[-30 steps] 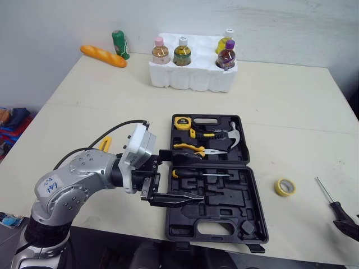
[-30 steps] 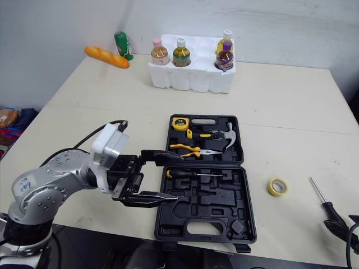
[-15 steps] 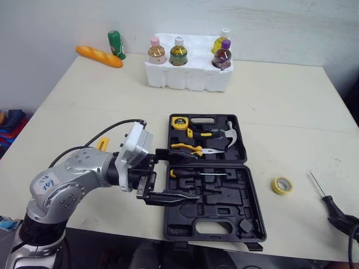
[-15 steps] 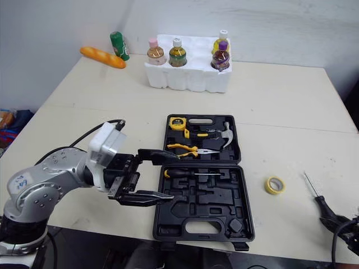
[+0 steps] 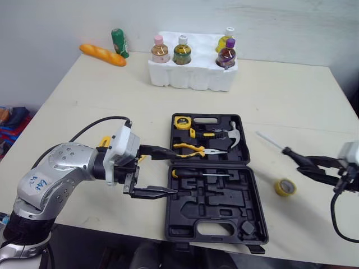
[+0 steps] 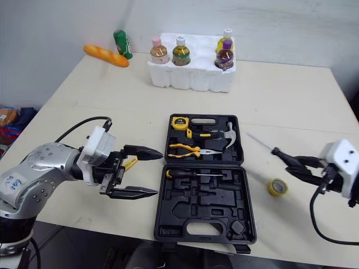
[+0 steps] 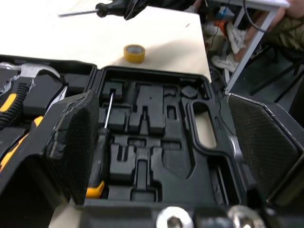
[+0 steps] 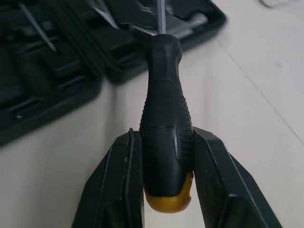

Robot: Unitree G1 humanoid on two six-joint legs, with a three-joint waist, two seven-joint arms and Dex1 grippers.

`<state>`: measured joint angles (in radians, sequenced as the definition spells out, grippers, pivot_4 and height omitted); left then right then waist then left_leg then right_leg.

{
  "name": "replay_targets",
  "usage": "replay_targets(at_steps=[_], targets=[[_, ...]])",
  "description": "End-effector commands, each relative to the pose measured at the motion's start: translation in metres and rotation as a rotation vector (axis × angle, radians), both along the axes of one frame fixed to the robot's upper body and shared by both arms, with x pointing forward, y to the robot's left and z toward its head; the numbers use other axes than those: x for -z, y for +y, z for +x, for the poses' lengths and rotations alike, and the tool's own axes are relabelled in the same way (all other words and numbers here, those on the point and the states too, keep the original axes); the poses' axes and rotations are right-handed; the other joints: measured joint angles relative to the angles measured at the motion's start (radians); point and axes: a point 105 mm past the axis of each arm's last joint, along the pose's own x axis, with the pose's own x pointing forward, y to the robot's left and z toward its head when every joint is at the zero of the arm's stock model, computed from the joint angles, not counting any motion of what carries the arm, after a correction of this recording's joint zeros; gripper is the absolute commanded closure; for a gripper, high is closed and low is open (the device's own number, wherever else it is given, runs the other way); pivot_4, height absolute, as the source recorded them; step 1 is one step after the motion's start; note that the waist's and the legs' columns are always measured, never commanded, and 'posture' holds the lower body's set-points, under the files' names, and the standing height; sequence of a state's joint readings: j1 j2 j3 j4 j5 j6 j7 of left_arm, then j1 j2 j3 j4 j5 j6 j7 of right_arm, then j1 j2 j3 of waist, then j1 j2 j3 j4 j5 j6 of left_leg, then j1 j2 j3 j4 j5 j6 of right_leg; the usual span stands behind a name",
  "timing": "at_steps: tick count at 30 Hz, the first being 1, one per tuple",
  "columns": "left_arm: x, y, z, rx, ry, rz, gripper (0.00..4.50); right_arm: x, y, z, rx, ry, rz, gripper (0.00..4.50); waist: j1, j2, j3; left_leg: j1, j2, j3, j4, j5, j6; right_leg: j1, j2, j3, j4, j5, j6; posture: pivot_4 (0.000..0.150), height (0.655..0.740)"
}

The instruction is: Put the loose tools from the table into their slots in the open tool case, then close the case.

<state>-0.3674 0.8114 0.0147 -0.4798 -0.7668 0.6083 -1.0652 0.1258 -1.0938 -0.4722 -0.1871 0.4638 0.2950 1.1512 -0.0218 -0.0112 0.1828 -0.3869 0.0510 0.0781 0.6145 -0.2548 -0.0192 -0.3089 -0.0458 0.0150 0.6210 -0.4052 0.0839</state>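
Observation:
The open black tool case (image 5: 224,208) lies at the table's front centre. It holds a tape measure (image 5: 182,122), a hammer (image 5: 226,134), yellow pliers (image 5: 193,148) and a thin screwdriver (image 5: 203,174). My right gripper (image 5: 314,166) is shut on the black handle of a loose screwdriver (image 5: 293,154), held above the table to the right of the case with its shaft pointing back left. The right wrist view shows both fingers (image 8: 121,190) clamped on that handle (image 8: 164,114). My left gripper (image 5: 171,172) stands open at the case's left edge, holding nothing. A yellow tool (image 6: 130,162) lies under it.
A yellow tape roll (image 5: 285,187) lies on the table between the case and my right gripper. At the back stand a white foam tray (image 5: 193,75) with several bottles, a green bottle (image 5: 119,43) and a bread loaf (image 5: 102,55).
My right gripper has shut on the screwdriver, lifted it off the table's right edge and carried it left toward the case. My left arm has drawn back left off the case.

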Motion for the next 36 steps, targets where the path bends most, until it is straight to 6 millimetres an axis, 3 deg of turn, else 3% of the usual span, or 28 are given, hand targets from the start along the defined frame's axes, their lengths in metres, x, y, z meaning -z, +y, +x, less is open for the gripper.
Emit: replay_targets(at_steps=[1,3,7,15,36], targets=[[0.004,0.007,0.000,-0.047,-0.034,0.025,0.00,0.002,0.058,-0.004,-0.260,0.141,-0.084,3.49,-0.009,0.001,0.001,0.000,0.000,0.000,0.001,0.000,0.001,0.000,0.000,0.001,0.000,0.000,0.000,0.150,0.7400],[0.009,0.013,0.000,-0.082,-0.036,0.039,0.00,0.009,0.078,-0.006,-0.359,0.178,-0.131,3.49,-0.011,-0.003,0.003,0.000,0.002,0.001,0.001,-0.001,0.000,-0.001,0.000,0.002,0.001,0.000,0.000,0.150,0.7400],[0.015,0.024,0.001,-0.142,-0.035,0.058,0.00,0.011,0.101,0.002,-0.429,0.163,-0.179,3.49,-0.005,-0.007,0.006,-0.003,0.005,0.001,0.002,-0.001,-0.002,-0.007,0.002,0.002,0.004,-0.001,-0.001,0.150,0.7400],[0.029,0.037,-0.002,-0.207,-0.026,0.101,0.00,0.017,0.125,0.011,-0.502,0.159,-0.251,3.49,-0.008,-0.007,0.006,-0.017,0.006,0.003,0.016,-0.004,0.002,-0.019,0.000,0.003,0.012,-0.001,-0.001,0.150,0.7400],[0.036,0.037,-0.004,-0.248,-0.025,0.104,0.00,0.042,0.113,0.024,-0.453,0.178,-0.361,3.49,-0.011,-0.007,0.006,-0.014,0.006,0.003,0.018,-0.003,0.002,-0.021,0.000,0.003,0.023,-0.001,-0.003,0.150,0.7400]])
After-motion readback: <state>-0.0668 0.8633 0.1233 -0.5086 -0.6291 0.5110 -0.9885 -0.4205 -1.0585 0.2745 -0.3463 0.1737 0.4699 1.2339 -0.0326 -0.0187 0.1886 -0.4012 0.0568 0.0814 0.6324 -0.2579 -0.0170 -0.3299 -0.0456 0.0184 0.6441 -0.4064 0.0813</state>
